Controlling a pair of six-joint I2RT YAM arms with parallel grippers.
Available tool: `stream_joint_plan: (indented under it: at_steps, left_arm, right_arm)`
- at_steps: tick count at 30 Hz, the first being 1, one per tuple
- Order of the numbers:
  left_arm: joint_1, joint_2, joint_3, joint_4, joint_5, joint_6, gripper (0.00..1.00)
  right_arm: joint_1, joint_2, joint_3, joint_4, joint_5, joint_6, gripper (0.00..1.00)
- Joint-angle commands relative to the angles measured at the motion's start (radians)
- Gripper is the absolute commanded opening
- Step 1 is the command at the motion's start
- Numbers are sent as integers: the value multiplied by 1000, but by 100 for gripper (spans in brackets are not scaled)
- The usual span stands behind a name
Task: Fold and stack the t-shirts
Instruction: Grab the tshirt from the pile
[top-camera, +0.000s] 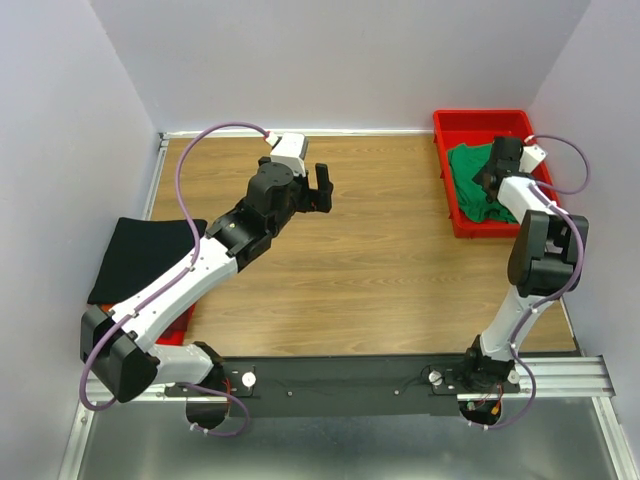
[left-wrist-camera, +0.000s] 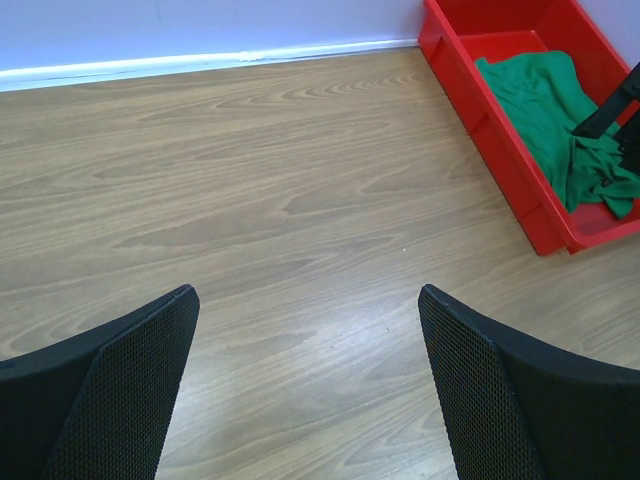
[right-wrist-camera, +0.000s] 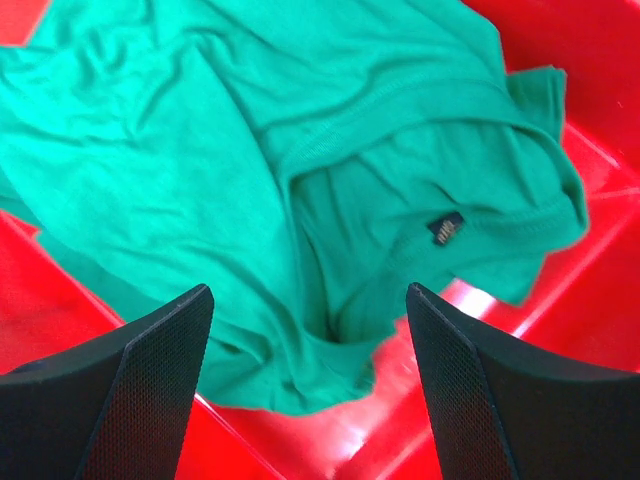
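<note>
A crumpled bright green t-shirt lies in the red tray at the far right of the table. My right gripper hovers just over it, pointing down. In the right wrist view the jaws stand open above the shirt's edge and the tray floor, with nothing pinched between them. A folded black t-shirt rests at the left edge, with a red patch showing at its near side. My left gripper is open over bare wood, far from any cloth.
The left wrist view shows the tray's near wall and the green shirt to its right. A white rail and lilac walls close the table's back and sides. Wooden tabletop lies between the arms.
</note>
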Motion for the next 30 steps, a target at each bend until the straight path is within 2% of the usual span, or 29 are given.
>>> stream_joint_plan:
  at_steps: [1, 7, 11, 14, 17, 18, 20, 21, 22, 27, 30]
  left_arm:
    - [3, 14, -3, -1, 19, -9, 98]
    - [3, 21, -1, -1, 31, -15, 98]
    - [3, 21, -1, -1, 31, -21, 98]
    - [3, 21, 2, -1, 37, -24, 98]
    - [3, 25, 5, -3, 44, -33, 95]
    - [3, 23, 5, -3, 41, -38, 95]
    - [3, 17, 5, -3, 24, -45, 91]
    - [5, 8, 6, -3, 19, -45, 90]
    - [3, 3, 8, -4, 13, -47, 90]
    - [5, -32, 5, 14, -25, -48, 90]
    - [8, -46, 12, 16, -55, -44, 90]
  right_arm:
    - [0, -37, -59, -9, 46, -10, 84]
    - [0, 21, -60, -9, 17, 0, 81]
    - [0, 84, -16, -11, -11, 4, 73]
    - [0, 116, 21, -9, -47, 12, 61]
    - [0, 131, 65, -11, -71, 12, 42]
    - [-2, 127, 73, -12, -71, 12, 29]
    - [-2, 101, 94, -11, -72, 10, 17]
    - [0, 87, 102, -11, -74, 9, 5]
    - [-2, 73, 113, -9, -77, 4, 1]
    - [-2, -60, 197, -11, -143, -20, 0]
    - [3, -146, 257, -8, -262, -30, 0]
